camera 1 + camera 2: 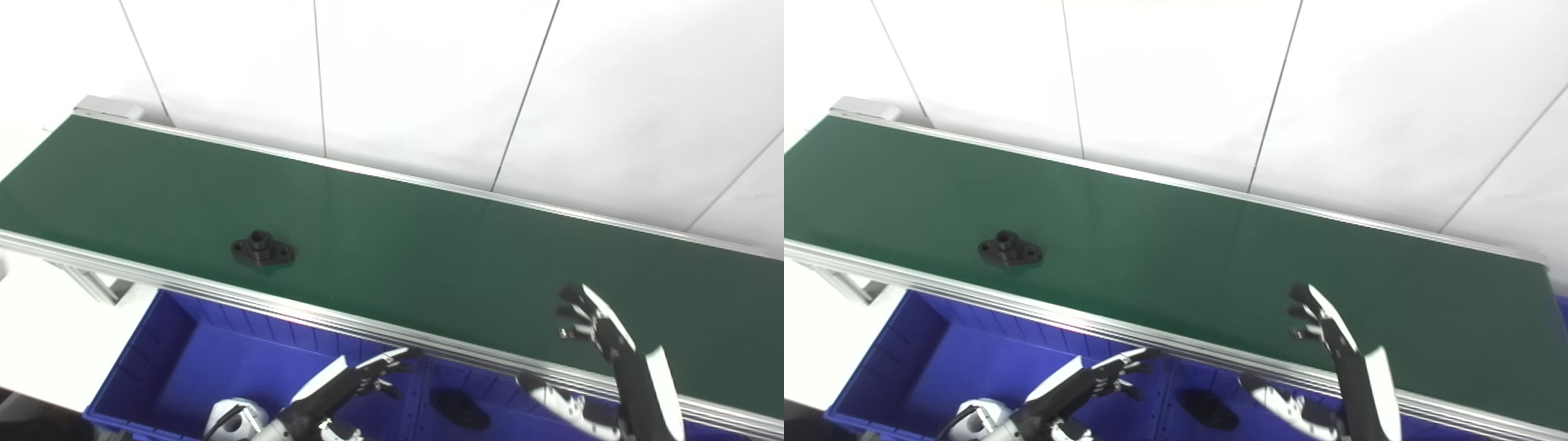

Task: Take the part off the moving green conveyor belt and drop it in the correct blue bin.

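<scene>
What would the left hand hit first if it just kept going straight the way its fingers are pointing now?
Probably the conveyor's aluminium side rail. The left hand sits over the blue bin, fingers apart and aimed up and right toward that rail. Depth is unclear, so it might pass under the rail instead. The black part lies well off that line.

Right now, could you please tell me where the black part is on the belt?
The black part lies on the left stretch of the green belt, close to its near rail, above the left blue bin and untouched by either hand.

Black part (1010, 250) on green belt (1176, 245)
</scene>
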You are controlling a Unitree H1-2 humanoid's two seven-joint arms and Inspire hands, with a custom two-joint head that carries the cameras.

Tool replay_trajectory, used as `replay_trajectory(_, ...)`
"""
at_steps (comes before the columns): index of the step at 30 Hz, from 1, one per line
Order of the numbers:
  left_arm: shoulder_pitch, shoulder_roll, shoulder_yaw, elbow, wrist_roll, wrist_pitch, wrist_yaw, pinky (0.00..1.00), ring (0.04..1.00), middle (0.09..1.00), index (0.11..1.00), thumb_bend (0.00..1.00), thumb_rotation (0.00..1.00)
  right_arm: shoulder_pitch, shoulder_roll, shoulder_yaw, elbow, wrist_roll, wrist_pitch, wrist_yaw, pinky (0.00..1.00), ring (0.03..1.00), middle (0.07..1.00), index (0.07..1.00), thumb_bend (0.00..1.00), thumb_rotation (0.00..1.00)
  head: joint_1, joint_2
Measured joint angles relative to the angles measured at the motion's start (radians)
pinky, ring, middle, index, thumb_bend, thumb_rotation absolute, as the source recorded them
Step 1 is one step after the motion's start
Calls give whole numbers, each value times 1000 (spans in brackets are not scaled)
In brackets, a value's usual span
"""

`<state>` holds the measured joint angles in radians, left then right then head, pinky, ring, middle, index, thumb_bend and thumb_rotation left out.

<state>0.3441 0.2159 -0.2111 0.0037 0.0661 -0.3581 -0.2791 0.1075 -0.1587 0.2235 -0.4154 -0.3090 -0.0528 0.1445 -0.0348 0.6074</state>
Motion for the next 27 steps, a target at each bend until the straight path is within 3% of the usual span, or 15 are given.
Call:
replay_trajectory(5,-3,29,20,1,-28,0,-7,771,937,990,961,707,334,-66,28,15,6,-46,61,24,663,778,815,878,661,262,-80,18)
replay_trajectory(10,-3,41,27,1,-42,3,-11,758,928,985,975,686,377,-154,48,39,52,-104,129,52,651,771,836,888,655,326,-105,35)
replay_trajectory(19,3,45,40,1,-43,4,-10,758,911,980,979,657,404,-256,62,92,124,-193,221,99,679,791,835,897,675,347,-97,55)
replay_trajectory(27,-1,46,37,11,-42,0,-12,791,911,956,951,710,434,-386,46,125,222,-217,227,153,726,818,833,884,698,339,-80,49)
